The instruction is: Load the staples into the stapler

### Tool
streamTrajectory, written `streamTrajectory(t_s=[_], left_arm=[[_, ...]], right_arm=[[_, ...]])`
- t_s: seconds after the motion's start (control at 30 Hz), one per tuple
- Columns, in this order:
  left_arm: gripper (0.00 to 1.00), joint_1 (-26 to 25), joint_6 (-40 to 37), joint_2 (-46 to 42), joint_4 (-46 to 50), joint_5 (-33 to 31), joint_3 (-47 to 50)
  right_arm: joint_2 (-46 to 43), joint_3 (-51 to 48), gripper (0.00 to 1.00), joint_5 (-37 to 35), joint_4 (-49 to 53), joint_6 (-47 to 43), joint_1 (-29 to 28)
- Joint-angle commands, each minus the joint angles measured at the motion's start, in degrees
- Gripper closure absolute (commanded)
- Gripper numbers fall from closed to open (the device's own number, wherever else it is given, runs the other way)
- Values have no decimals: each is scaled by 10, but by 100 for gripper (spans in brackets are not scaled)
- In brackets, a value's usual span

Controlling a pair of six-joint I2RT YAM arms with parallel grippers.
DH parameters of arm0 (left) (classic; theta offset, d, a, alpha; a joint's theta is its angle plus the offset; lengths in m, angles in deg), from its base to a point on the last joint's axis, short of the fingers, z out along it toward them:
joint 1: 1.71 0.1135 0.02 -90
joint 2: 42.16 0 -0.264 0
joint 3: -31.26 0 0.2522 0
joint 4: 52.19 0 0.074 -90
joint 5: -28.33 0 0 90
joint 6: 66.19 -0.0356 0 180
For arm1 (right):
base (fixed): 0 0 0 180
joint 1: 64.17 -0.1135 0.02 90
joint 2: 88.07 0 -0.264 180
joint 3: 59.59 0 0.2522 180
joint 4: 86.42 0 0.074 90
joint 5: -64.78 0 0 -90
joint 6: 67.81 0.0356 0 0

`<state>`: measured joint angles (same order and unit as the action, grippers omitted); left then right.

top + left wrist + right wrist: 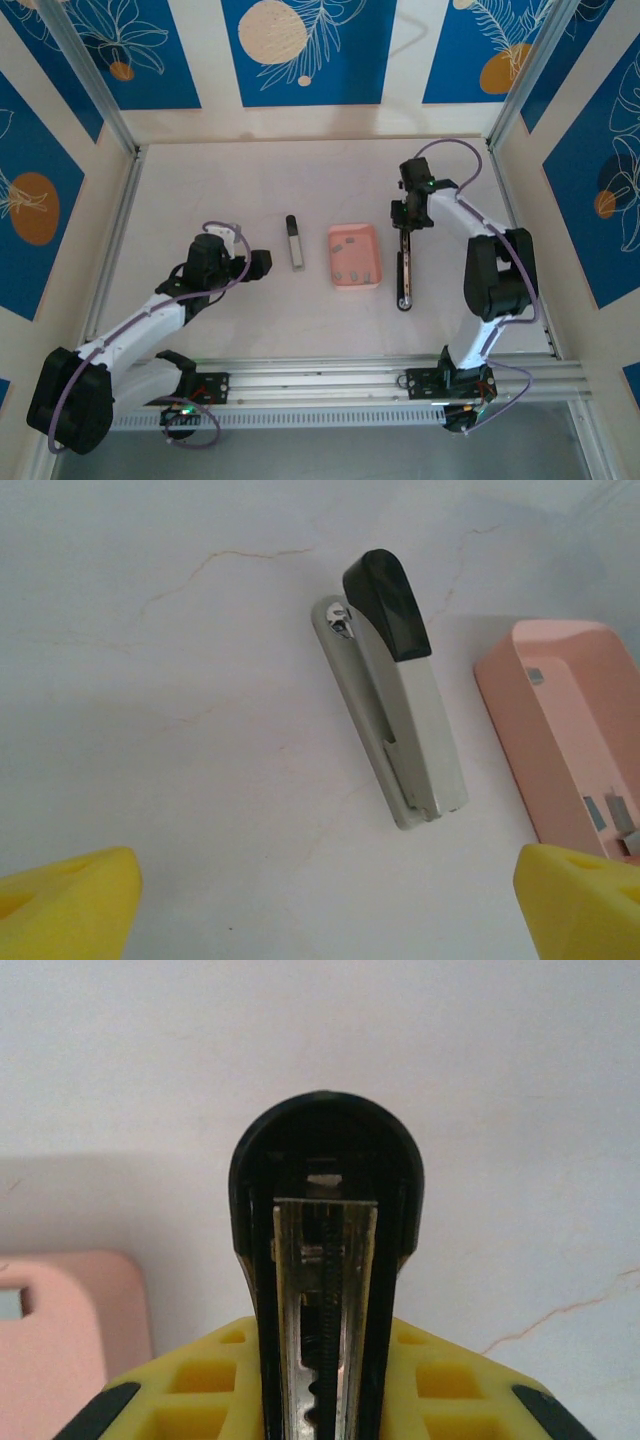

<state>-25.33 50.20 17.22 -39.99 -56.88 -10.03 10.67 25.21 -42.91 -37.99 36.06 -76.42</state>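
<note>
There are two staplers. A narrow black one (404,272) with a silver rail and spring inside it (325,1260) points toward the near edge, and my right gripper (405,228) (325,1385) is shut on its far end. A grey one with a black tip (295,243) (395,700) lies flat left of the pink tray. My left gripper (262,263) (330,910) stands open just left of that grey one, nothing between its yellow fingertips (65,900). Several small dark grey staples (355,272) (610,810) lie inside the tray.
The shallow pink tray (372,240) (540,670) (60,1300) sits mid-table between the two staplers. Blue-patterned walls with metal posts enclose the table on three sides. An aluminium rail (320,380) runs along the near edge.
</note>
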Motion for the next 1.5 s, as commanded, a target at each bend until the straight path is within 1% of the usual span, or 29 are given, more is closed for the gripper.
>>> streamTrajectory(t_s=[0.0, 0.1, 0.23, 0.43, 0.7, 0.9, 1.03, 1.2, 1.33, 1.47], left_arm=[[6, 6, -12, -8, -23, 29, -18], [6, 6, -9, -11, -25, 37, -19], [6, 7, -6, -17, -21, 45, -20], [7, 7, -4, -29, -17, 41, -17], [8, 6, 8, -11, -28, 52, -22], [9, 6, 15, -6, -37, 64, -24], [11, 6, 8, -5, -51, 77, -22], [12, 6, -21, -10, -70, 99, -19], [13, 5, -63, -25, -100, 114, -7], [16, 6, -119, -44, -136, 145, 8]], right_arm=[[-48, -49, 88, 25, -77, -19, -12], [-87, -101, 88, 45, -139, -19, -15], [-140, -179, 87, 106, -245, -21, -16], [-218, -267, 87, 138, -341, -55, -26], [-310, -353, 88, 148, -383, -66, -38], [-387, -401, 89, 136, -397, -61, -47], [-427, -429, 90, 152, -417, -66, -51], [-455, -443, 90, 197, -424, -79, -61], [-483, -465, 90, 227, -450, -119, -92], [-508, -478, 90, 249, -459, -152, -122]])
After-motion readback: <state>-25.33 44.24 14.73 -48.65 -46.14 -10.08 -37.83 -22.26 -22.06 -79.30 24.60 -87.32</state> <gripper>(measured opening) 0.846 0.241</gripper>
